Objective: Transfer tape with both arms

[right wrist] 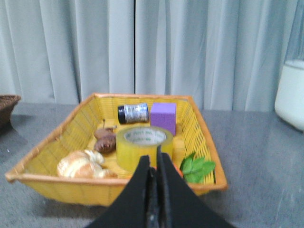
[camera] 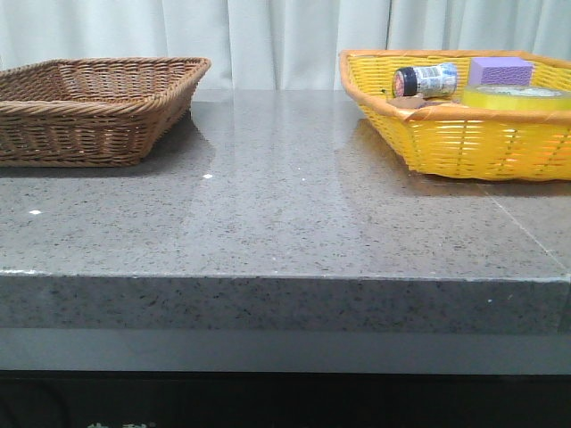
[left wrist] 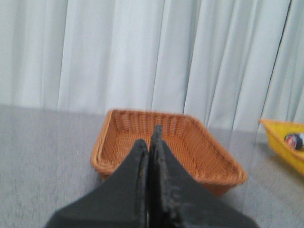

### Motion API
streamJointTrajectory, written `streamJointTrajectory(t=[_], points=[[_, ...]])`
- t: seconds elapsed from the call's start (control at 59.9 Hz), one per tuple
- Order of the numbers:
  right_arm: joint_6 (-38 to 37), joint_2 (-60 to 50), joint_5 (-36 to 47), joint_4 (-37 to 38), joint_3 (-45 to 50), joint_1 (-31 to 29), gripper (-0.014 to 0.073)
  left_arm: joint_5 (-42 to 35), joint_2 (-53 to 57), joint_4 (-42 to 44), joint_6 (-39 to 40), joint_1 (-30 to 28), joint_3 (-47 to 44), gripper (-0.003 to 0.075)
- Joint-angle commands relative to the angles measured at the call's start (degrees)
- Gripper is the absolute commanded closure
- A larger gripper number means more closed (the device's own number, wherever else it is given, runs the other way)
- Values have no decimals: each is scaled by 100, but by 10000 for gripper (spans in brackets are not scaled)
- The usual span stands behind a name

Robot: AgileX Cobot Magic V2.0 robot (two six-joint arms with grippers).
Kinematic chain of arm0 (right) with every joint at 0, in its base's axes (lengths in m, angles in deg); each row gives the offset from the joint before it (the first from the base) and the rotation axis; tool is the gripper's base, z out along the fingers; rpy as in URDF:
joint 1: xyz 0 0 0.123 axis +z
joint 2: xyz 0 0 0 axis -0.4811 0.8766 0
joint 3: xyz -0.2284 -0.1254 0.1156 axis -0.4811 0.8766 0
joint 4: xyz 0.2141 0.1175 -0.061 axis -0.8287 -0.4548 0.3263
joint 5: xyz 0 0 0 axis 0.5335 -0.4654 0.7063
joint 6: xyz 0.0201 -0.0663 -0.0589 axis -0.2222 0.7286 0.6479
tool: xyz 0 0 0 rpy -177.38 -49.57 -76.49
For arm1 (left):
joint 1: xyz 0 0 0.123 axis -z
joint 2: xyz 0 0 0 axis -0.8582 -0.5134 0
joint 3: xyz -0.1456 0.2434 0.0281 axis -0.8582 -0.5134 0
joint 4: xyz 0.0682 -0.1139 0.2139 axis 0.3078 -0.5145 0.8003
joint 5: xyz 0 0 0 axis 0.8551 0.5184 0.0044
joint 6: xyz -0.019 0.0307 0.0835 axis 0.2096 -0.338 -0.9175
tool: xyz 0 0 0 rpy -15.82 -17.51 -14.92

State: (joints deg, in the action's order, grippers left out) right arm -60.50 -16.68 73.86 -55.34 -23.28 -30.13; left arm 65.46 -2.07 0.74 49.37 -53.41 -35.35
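Here, the wide roll of translucent yellow packing tape [right wrist: 144,146] with a white inner core printed in green is seen lying flat inside the yellow woven plastic basket [camera: 464,147], which stands at the far right corner of the grey speckled stone table [camera: 285,214]. In the front view only the top of the roll [camera: 517,96] is shown above the basket rim. Behind the roll, toward the far edge, a purple foam block [right wrist: 163,116] and a small black-capped jar [right wrist: 133,113] lying on its side are placed next to each other. Beside the roll, a brown dried fruit [right wrist: 105,142] and a pale bread roll [right wrist: 83,165] are seen, and a sprig of green leaves [right wrist: 197,168] is laid on its other side.

A brown wicker basket [camera: 94,107] is set at the far left corner, well apart from the yellow one.

The black left tool [left wrist: 151,142] is held clenched, its fingers pressed together on nothing, with the wicker basket beyond it. The black right tool [right wrist: 156,159] is likewise clenched and empty, held short of the near rim of the yellow basket, in line with the tape. Neither tool is shown in the front view.
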Motion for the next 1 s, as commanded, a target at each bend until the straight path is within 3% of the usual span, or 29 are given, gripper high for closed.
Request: streamJointTrajectory(t=[0.0,0.25,0.451,0.985], points=[[31,153,40,88,-618,-33,662,145,-282,-7,24,-2,784,740],[31,1223,-518,83,-2025,-33,662,1715,-1426,-7,24,-2,2688,740],[31,2282,-1296,19,-3029,-33,662,2276,-2381,-7,21,-2,3742,740],[31,4150,-1966,6,-3297,-33,662,2535,-3818,-30,21,-2,3915,740]])
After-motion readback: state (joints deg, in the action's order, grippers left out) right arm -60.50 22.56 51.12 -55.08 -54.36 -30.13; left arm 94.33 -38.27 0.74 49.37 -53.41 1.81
